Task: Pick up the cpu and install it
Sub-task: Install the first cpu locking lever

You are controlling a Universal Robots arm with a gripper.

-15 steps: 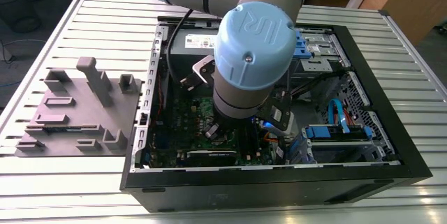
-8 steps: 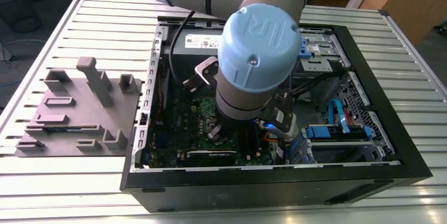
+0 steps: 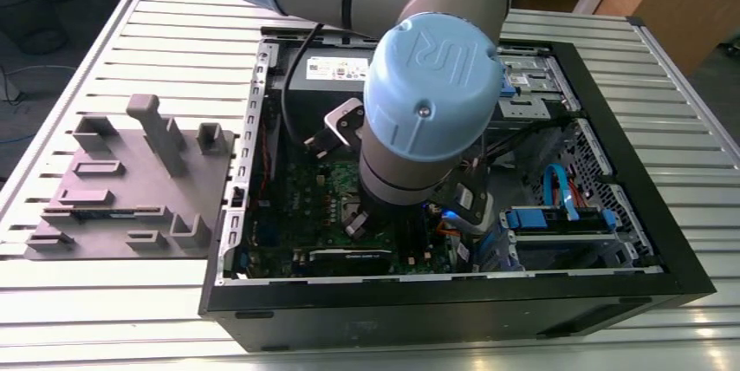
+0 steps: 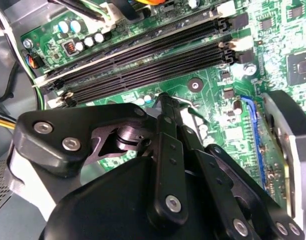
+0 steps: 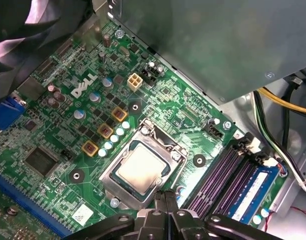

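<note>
Your gripper (image 5: 165, 196) hovers just beside socket (image 5: 143, 167), fingers pressed together, holding nothing. Cpu (image 5: 139, 170) sits in socket on board (image 5: 53, 130).

Slatted metal table (image 3: 173, 33) seen in the exterior view | open black computer case (image 3: 463, 319) laid flat on it | grey moulded fixture tray (image 3: 116, 189) set just beside, toward the exterior view's left
</note>
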